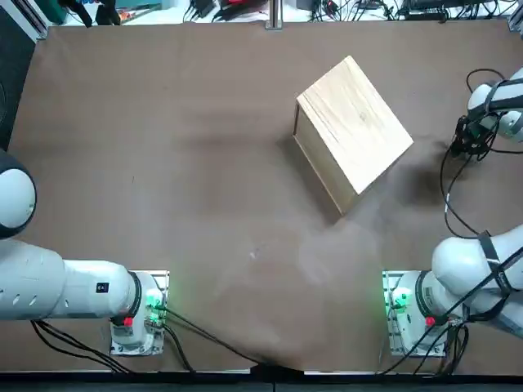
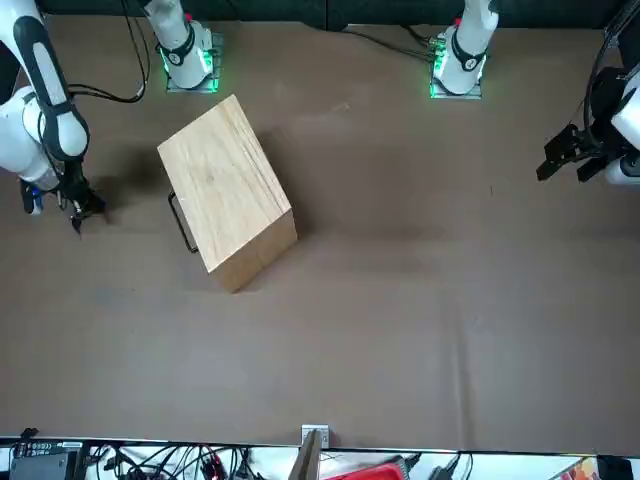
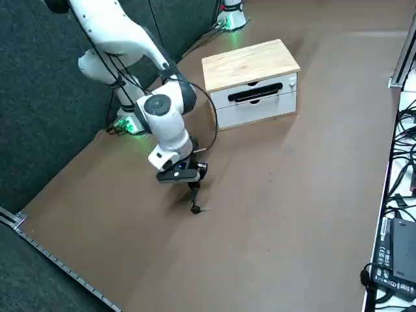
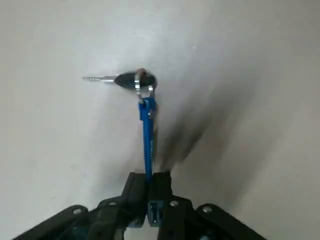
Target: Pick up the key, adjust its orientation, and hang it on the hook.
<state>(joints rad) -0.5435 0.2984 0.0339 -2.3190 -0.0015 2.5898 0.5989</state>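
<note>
The right end effector (image 4: 149, 179) is clenched on the blue tag (image 4: 148, 135) of a key (image 4: 120, 80), holding it above the worktop (image 3: 273, 214); the key hangs from the tag by a metal ring (image 4: 138, 85); well apart stands a wooden-topped cabinet (image 3: 250, 65) with two white drawers (image 3: 257, 109)
</note>
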